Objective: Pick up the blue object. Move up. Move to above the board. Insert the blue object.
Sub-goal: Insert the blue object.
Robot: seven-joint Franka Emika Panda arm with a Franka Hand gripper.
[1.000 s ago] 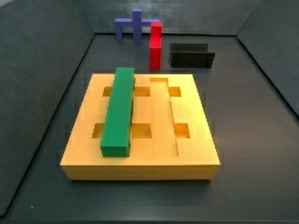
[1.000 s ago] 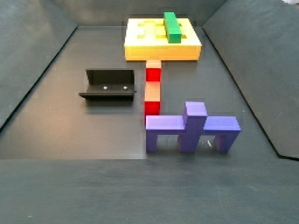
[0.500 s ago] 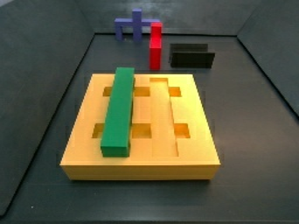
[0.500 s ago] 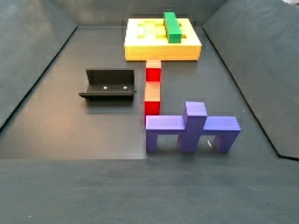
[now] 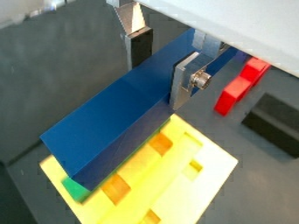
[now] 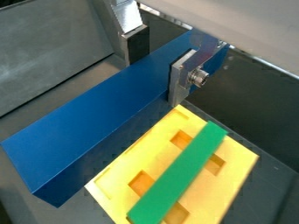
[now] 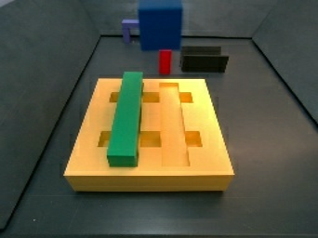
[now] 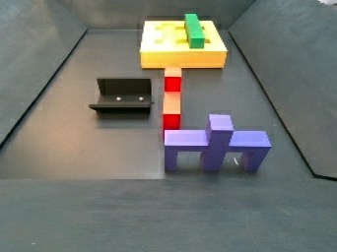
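The gripper is closed on the blue object, with one silver finger flat against one long face of the bar and the other finger showing on the far side of it. In both wrist views the dark blue bar runs out lengthwise from between the fingers and hangs in the air, touching nothing else.

Below the gripper and the bar lies the board, a flat yellow-orange block with long grooves and small rectangular holes. The green bar lies in one of its grooves, beside the held bar's line and lower than it; in a wrist view only its end peeks out from under the blue object.

In a side view the blue object appears end-on as a blue rectangle high above the floor, beyond the board and in front of the purple cross-shaped piece, with the red bar directly beneath it and the fixture off to one side below. The gripper itself is out of sight in both side views.

The red bar lies on the floor between the board and the purple piece.
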